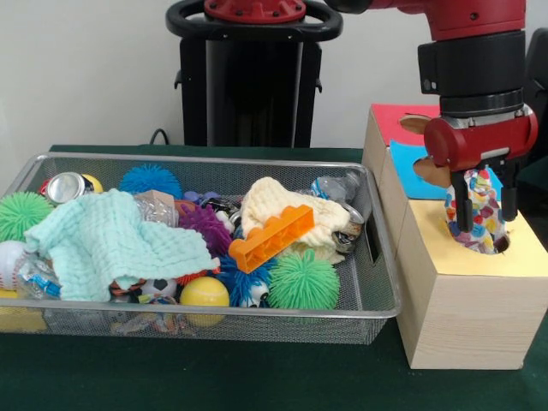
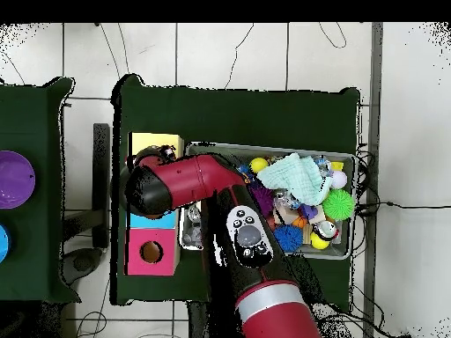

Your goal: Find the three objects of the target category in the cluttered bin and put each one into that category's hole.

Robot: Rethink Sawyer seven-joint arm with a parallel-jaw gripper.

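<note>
My gripper (image 1: pixel 485 224) hangs over the yellow-faced wooden box (image 1: pixel 454 300) at the right. It is open around a white rag printed in many bright colours (image 1: pixel 481 210). The rag's lower end dips into the round hole (image 1: pixel 503 245) in the yellow face. The wire mesh bin (image 1: pixel 257 313) stands left of the box, full of clutter. I cannot make out any other printed rag in it. In the overhead view the red arm (image 2: pixel 189 183) covers the gripper and the hole; only part of the yellow box (image 2: pixel 157 143) and the bin (image 2: pixel 273 148) show.
In the bin lie a mint-green waffle cloth (image 1: pixel 111 244), a cream knitted cloth (image 1: pixel 282 205), an orange toy brick (image 1: pixel 272 238), spiky balls (image 1: pixel 303 280), a yellow ball (image 1: pixel 204 294) and a can (image 1: pixel 67 187). Behind the yellow box stand the blue-faced hole (image 1: pixel 432 174) and the red-faced hole (image 1: pixel 415 124).
</note>
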